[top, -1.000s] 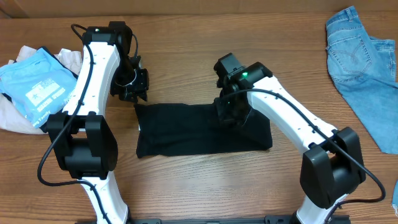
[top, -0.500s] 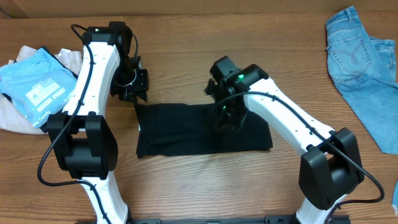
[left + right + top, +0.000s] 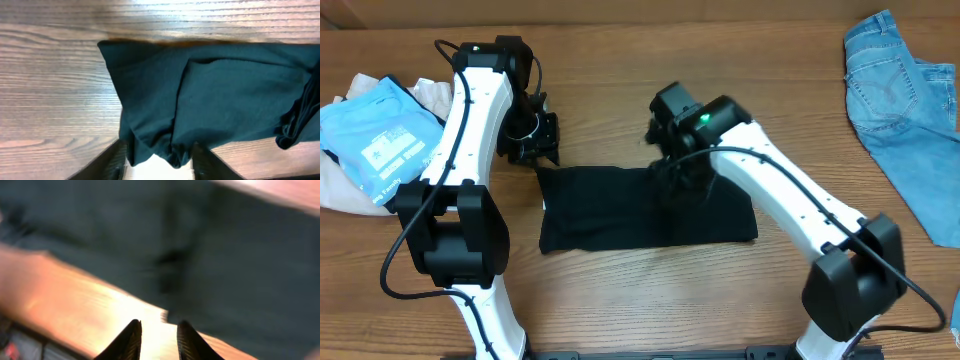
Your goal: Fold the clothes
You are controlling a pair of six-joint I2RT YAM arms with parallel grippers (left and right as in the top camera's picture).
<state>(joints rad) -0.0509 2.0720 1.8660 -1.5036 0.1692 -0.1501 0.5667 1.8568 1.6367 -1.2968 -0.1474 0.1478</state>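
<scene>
The black T-shirt (image 3: 610,210) lies folded into a flat rectangle on the middle of the wooden table. My left gripper (image 3: 538,158) hovers at its far left corner. In the left wrist view the fingers (image 3: 157,162) are spread apart and a bunched edge of the shirt (image 3: 225,95) lies between them, not pinched. My right gripper (image 3: 672,180) is over the shirt's far edge near the middle. The right wrist view is blurred: its fingers (image 3: 157,340) are slightly apart with bare table between them, and the shirt (image 3: 240,255) is just beyond.
A sky-blue garment with white print (image 3: 375,140) lies on a beige cloth (image 3: 340,190) at the far left. Light-blue jeans (image 3: 910,110) lie at the far right. Bare wooden table (image 3: 620,300) runs along the front.
My right gripper has risen a little and turned slightly over the shirt. The left arm and the shirt have not visibly moved.
</scene>
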